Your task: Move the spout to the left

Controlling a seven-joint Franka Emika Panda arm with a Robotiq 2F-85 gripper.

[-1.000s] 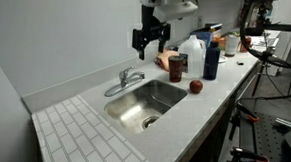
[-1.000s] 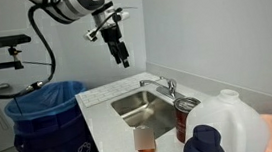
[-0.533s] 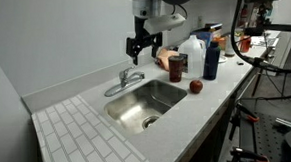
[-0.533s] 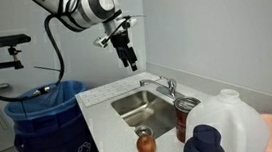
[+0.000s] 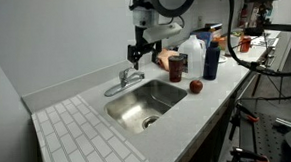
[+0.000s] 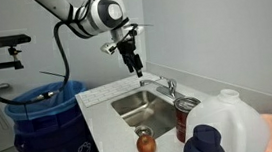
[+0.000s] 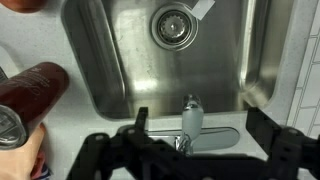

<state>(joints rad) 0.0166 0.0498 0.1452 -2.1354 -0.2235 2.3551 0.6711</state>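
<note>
1. The spout is jutting out over the basin from the back edge of the sink. It's running out from its short chrome base, and its tip is hanging over the basin near the middle of its back edge. In the other exterior angle the spout is showing as a thin chrome line behind the sink.
2. The gripper is hovering right above the faucet base with its fingers pointing down and spread apart, gripping nothing. From the exterior views I can't see it touching the chrome.
3. In the wrist view the gripper is looking wide open, with dark fingers sitting far out on both sides and the chrome faucet hardware in between. I honestly can't tell which shiny bit there is the spout.
4. The drain is sitting in the steel basin beyond the faucet.
5. A red apple is sitting on the counter just beside the sink; it's also showing near the front in an exterior view.
6. A dark red can, a white jug and a blue bottle are crowding together past the sink's far end.
7. A blue bin is standing on the floor next to the counter.
</note>
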